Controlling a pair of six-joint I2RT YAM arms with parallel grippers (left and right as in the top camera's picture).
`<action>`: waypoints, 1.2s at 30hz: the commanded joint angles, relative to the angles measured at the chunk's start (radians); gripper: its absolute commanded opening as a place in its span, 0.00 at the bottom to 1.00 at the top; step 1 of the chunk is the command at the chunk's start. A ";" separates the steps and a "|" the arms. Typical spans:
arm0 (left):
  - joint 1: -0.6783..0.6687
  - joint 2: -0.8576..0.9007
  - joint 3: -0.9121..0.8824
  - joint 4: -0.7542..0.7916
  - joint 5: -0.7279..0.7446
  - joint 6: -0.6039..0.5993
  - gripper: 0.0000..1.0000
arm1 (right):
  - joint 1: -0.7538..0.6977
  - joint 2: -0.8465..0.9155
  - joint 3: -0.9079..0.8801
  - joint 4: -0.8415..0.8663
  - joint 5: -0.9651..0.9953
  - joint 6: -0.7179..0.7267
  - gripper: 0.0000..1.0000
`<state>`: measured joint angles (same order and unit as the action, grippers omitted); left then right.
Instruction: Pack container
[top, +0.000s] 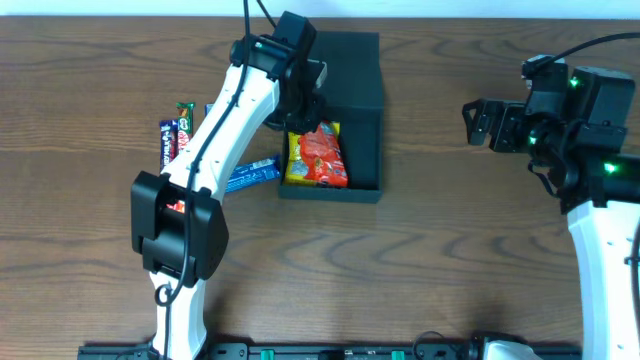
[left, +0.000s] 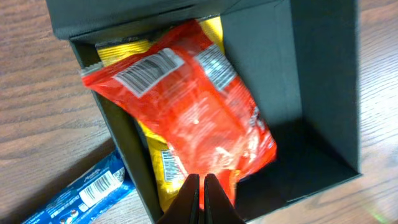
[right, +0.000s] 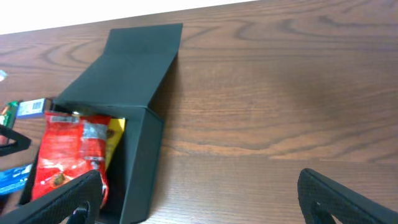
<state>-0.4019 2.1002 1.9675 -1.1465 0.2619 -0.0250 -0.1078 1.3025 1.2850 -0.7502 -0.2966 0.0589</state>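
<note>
The dark teal-grey container (top: 366, 150) stands open at the table's middle back, its flap lid (top: 350, 68) laid back. A red snack packet (top: 325, 160) lies in its left half on top of a yellow packet (top: 294, 150). My left gripper (top: 305, 112) hovers over the box's left side with its fingers shut and empty; in the left wrist view the tips (left: 201, 186) sit just above the red packet (left: 186, 106). My right gripper (top: 480, 122) is open and empty at the right, well away from the box (right: 140, 168).
A blue packet (top: 250, 175) lies against the box's left wall and also shows in the left wrist view (left: 81, 193). Several more snack bars (top: 172, 135) lie further left, partly under the left arm. Bare wood table (top: 450, 250) lies between the box and the right arm.
</note>
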 joint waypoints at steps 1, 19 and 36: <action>0.005 -0.008 -0.009 -0.005 -0.020 0.014 0.06 | -0.005 0.000 0.003 -0.002 -0.023 -0.011 0.99; 0.006 -0.008 -0.009 0.006 0.005 -0.005 0.06 | -0.002 0.000 0.003 -0.003 -0.023 -0.011 0.99; -0.008 -0.008 -0.009 0.005 0.043 -0.316 0.88 | -0.002 0.000 0.003 0.002 -0.023 -0.011 0.99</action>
<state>-0.4076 2.1002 1.9675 -1.1404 0.3096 -0.1638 -0.1078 1.3025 1.2850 -0.7475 -0.3073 0.0589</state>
